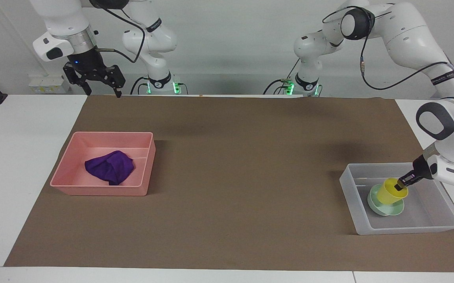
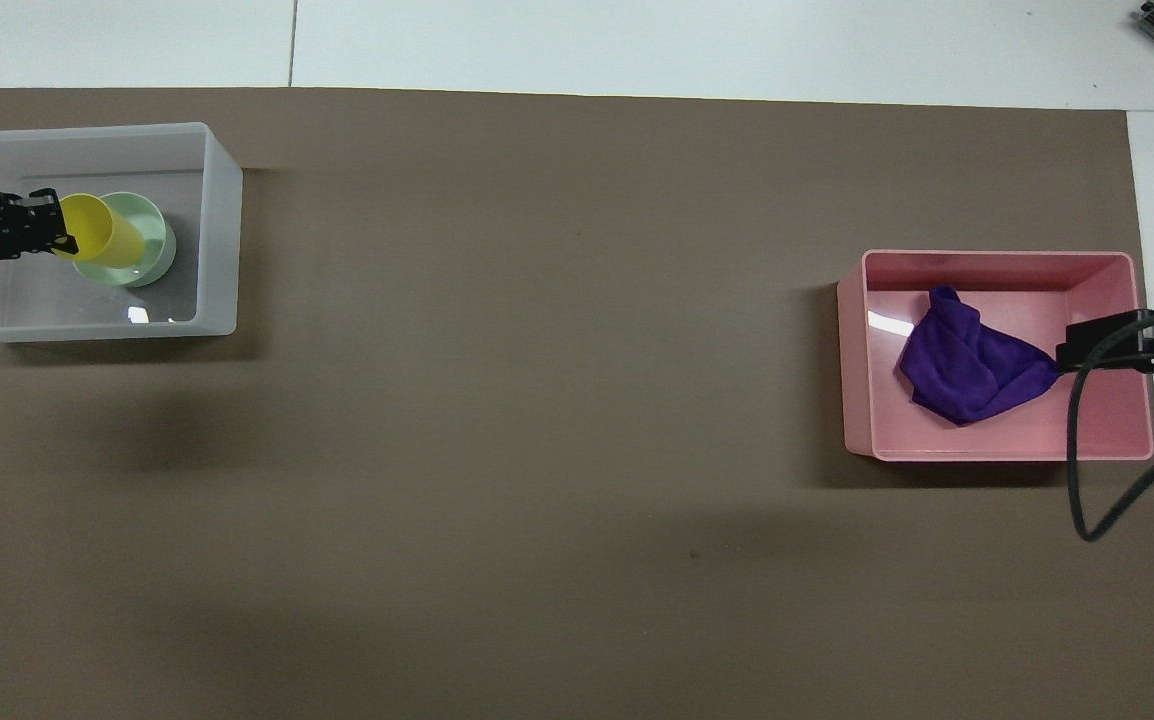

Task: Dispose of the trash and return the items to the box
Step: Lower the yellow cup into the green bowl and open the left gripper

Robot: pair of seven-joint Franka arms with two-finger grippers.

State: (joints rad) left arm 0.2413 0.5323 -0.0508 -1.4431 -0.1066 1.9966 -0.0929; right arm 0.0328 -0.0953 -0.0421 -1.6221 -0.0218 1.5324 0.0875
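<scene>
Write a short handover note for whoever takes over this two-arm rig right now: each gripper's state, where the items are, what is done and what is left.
Left gripper: at the rim of the yellow cup, inside the translucent box; whether it grips is unclear.
Right gripper: open, waiting high up above the table edge at its own end.
Yellow cup: tilted, its base in the mint-green bowl, which sits on the box floor.
Purple cloth: in the pink bin.
Done: cloth binned, bowl boxed, cup down in the box.
Left: let go of the cup and lift the left arm clear.

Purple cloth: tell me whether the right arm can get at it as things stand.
Probably yes. The purple cloth lies uncovered in the open pink bin at the right arm's end, and the right claw hangs open, holding nothing.
</scene>
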